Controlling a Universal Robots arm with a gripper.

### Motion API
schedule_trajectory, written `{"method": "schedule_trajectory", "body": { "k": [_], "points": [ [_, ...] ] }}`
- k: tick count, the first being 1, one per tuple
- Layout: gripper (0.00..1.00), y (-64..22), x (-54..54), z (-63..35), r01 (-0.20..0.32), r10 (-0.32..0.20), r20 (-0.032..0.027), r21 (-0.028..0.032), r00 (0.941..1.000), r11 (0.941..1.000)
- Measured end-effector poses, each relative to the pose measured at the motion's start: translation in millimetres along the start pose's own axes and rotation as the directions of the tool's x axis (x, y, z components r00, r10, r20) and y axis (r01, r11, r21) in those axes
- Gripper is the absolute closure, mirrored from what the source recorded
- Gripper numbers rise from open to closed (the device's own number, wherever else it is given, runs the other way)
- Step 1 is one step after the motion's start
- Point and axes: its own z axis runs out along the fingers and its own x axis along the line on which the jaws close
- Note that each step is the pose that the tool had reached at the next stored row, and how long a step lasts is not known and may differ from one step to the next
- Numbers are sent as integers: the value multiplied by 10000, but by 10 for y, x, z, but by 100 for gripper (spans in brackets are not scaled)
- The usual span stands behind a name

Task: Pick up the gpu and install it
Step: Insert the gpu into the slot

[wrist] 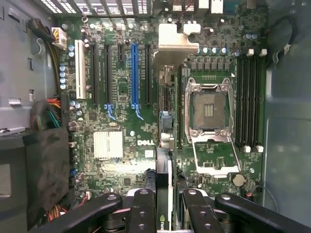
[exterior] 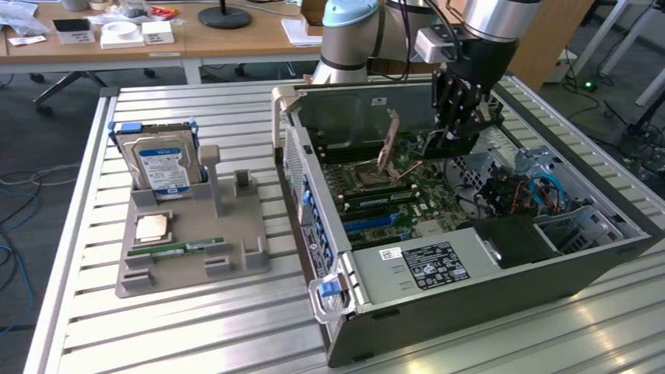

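We see the jaws closed on the gpu point(wrist: 164, 194), which hangs edge-on between them above the motherboard point(wrist: 121, 145) inside the open computer case point(exterior: 468, 288), not yet seated in a slot. From the wrist, its thin edge lies between the blue slot point(wrist: 135, 73) and the empty CPU socket point(wrist: 209, 109). At the exterior view's left, a grey holder point(exterior: 187, 269) on the tabletop point(exterior: 156, 335) carries a hard drive point(exterior: 161, 164) and a memory stick point(exterior: 187, 248).

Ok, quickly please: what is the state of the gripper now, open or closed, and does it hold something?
Gripper: jaws closed on the graphics card, held edge-on over the motherboard.
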Motion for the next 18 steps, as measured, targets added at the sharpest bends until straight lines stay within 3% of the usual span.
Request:
{"method": "schedule_trajectory", "body": {
  "k": [18],
  "points": [
    [74, 150, 89, 4, 10, -10, 16, 52, 10000, 10000]
  ]
}}
